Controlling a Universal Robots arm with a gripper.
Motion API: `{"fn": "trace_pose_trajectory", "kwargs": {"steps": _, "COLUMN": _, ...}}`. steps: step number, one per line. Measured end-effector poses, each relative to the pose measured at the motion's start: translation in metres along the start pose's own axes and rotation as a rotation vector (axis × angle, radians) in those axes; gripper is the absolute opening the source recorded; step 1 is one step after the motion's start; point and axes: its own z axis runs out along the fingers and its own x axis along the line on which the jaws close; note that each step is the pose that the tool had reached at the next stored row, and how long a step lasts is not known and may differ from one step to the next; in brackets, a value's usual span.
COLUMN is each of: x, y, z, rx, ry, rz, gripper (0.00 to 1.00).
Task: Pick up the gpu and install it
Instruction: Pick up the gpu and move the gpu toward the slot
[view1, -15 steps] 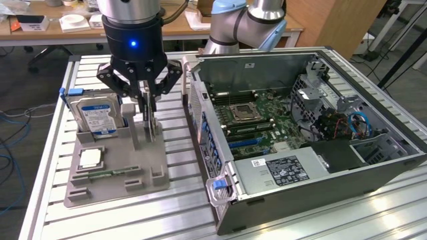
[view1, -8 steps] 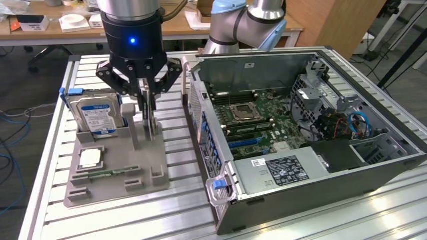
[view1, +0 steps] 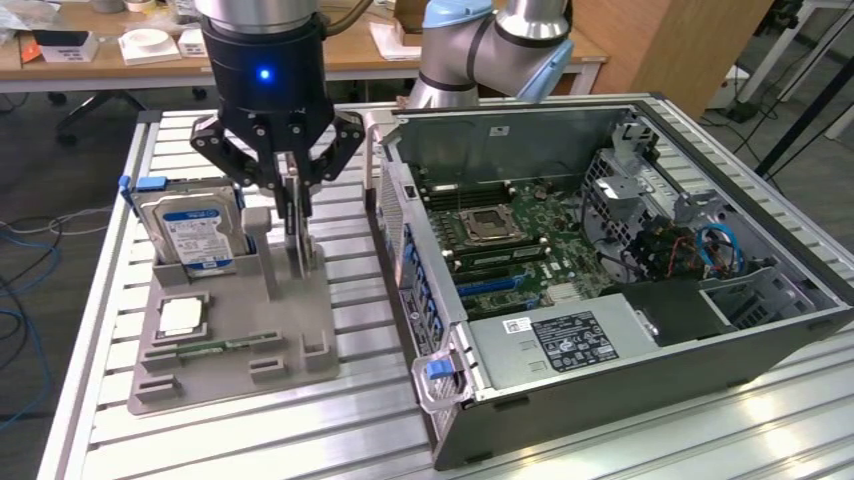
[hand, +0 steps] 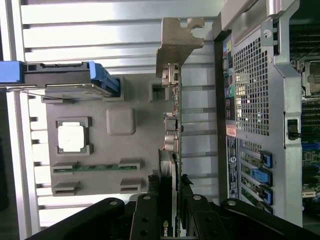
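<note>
Exterior view: gripper (view1: 296, 200) hangs over the gray holder (view1: 227, 370) on the table (view1: 360, 440), at the exterior view's left of the open pc case (view1: 667, 395). The gpu (view1: 304, 250) stands on edge in the holder, straight below, with the jaws narrowed onto its top edge

Wrist view: gripper (hand: 169, 185) looks clamped on the gpu (hand: 171, 135), which is seen edge-on; its long axis runs away from the gripper to the silver bracket (hand: 177, 40), parallel to the case rear panel (hand: 250, 100)
</note>
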Motion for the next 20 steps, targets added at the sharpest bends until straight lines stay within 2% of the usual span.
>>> {"fn": "trace_pose_trajectory", "kwargs": {"steps": 20, "x": 0.0, "y": 0.0005, "z": -0.0189, "rx": -0.0001, "ry": -0.0002, "rz": 0.0, "gripper": 0.27}}
